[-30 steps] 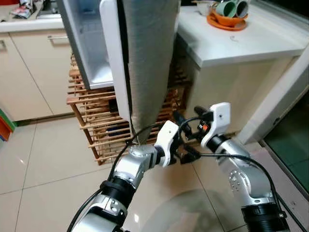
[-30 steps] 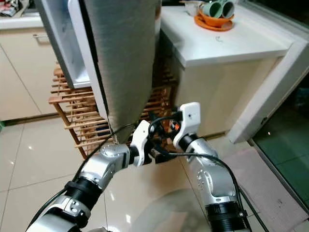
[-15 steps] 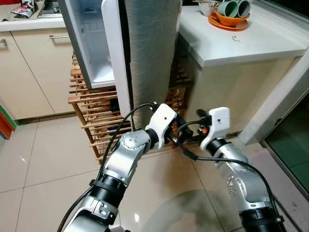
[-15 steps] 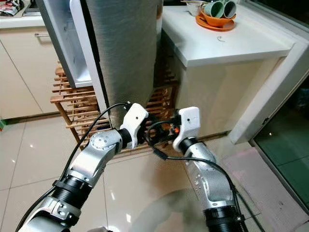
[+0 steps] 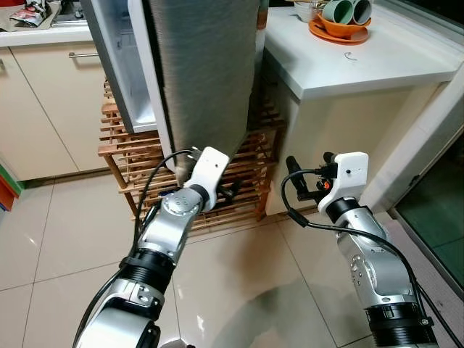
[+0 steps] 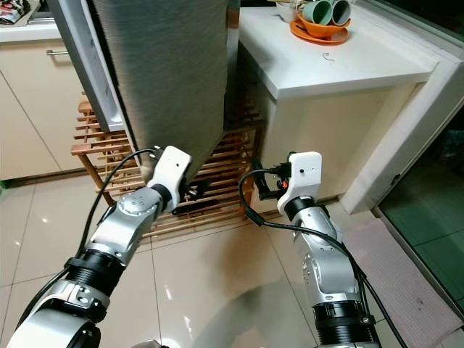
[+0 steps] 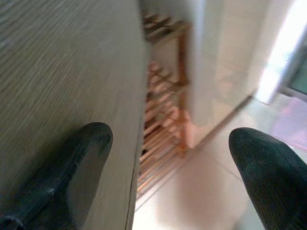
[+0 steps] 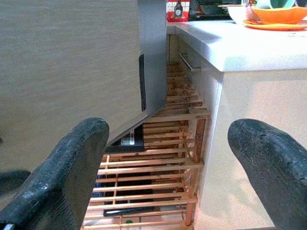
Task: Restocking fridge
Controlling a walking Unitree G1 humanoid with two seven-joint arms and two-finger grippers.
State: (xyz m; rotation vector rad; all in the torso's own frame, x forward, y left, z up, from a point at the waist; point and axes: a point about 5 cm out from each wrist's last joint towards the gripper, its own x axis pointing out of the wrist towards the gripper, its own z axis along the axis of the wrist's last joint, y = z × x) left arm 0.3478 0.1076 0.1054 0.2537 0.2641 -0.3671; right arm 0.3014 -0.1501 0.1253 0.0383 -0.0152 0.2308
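The fridge door (image 5: 206, 65) hangs ajar, its grey textured outer face turned toward me and its lower corner above a wooden rack (image 5: 138, 156). A strip of the white fridge interior (image 5: 127, 72) shows to the door's left. My left gripper (image 5: 228, 190) is open at the door's bottom edge; in the left wrist view one finger (image 7: 72, 172) lies against the grey face. My right gripper (image 5: 293, 174) is open and holds nothing. It hovers beside the side of the white counter (image 5: 362, 65), apart from the door.
An orange dish with green cups (image 5: 341, 22) stands on the counter. Cream cabinets (image 5: 51, 101) line the left wall. The slatted rack sits under the fridge, with dark items on its shelves (image 8: 124, 141). Glossy tile floor (image 5: 239, 275) lies below my arms.
The door has swung left and shows more of its grey face. My left gripper moved left and up along its lower edge. My right gripper drew back to the right.
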